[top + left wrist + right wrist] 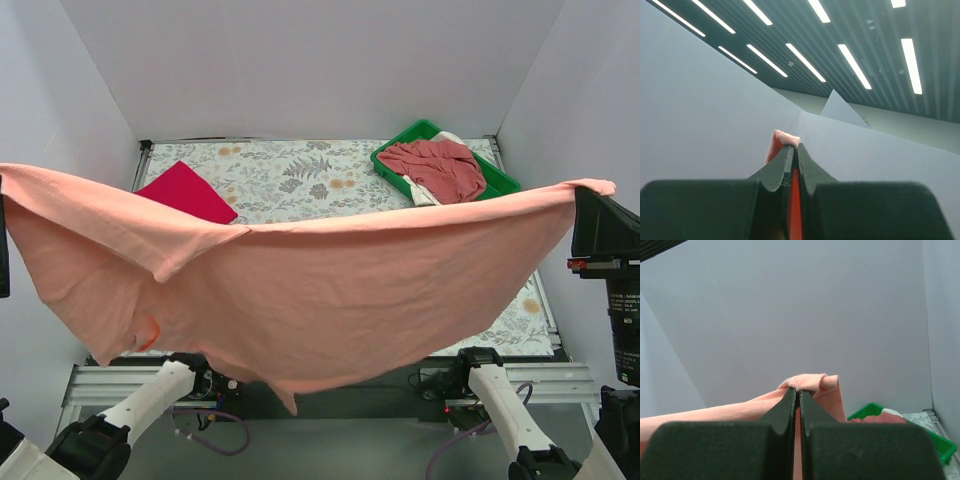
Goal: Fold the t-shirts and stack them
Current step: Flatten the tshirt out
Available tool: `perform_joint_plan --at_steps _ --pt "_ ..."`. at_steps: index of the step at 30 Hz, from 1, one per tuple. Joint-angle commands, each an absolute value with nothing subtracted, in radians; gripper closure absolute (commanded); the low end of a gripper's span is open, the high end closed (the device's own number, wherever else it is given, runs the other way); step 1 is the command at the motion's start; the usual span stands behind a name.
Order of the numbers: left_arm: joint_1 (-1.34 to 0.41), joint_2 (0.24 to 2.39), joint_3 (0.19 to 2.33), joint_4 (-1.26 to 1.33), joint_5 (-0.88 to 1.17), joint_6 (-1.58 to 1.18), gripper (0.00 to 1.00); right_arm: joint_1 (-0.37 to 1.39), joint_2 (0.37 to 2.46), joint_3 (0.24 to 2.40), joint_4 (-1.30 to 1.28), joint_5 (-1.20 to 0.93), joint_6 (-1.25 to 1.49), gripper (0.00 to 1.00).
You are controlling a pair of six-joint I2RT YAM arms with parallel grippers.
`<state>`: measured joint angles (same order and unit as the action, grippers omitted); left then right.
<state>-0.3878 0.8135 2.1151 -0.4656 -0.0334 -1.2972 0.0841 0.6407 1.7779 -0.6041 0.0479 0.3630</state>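
A salmon-pink t-shirt (320, 290) hangs stretched wide in the air between my two grippers, high above the table. My left gripper (794, 146) is shut on its left corner (780, 142), at the far left edge of the top view. My right gripper (799, 391) is shut on its right corner (812, 382); it shows at the far right of the top view (590, 195). A folded crimson-red t-shirt (188, 192) lies on the table at the back left. A dusty rose-red t-shirt (438, 168) lies crumpled over a white one (425, 192) in the tray.
A green plastic tray (500, 180) sits at the back right of the floral-patterned table (300, 180); it also shows in the right wrist view (935, 440). White walls close in the left, back and right sides.
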Motion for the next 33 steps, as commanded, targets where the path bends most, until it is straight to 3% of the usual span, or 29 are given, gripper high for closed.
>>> perform_joint_plan --at_steps 1,11,19,26,33 --pt "-0.367 0.868 2.1 -0.466 -0.027 -1.266 1.0 0.078 0.641 1.769 -0.595 0.04 0.368 0.99" --pt "-0.365 0.913 1.616 -0.356 -0.382 -1.241 1.0 0.078 0.663 1.369 -0.503 0.106 0.393 0.99" --pt "-0.362 1.262 1.205 -0.141 -0.425 -1.209 1.0 0.078 0.838 0.881 -0.264 0.182 0.419 0.99" --pt "-0.334 1.682 1.279 -0.08 -0.416 -1.183 1.0 0.074 1.216 0.888 -0.179 0.229 0.385 0.99" --pt "-0.314 1.882 1.407 -0.115 -0.397 -1.207 1.0 0.061 1.442 0.998 -0.178 0.236 0.356 0.99"
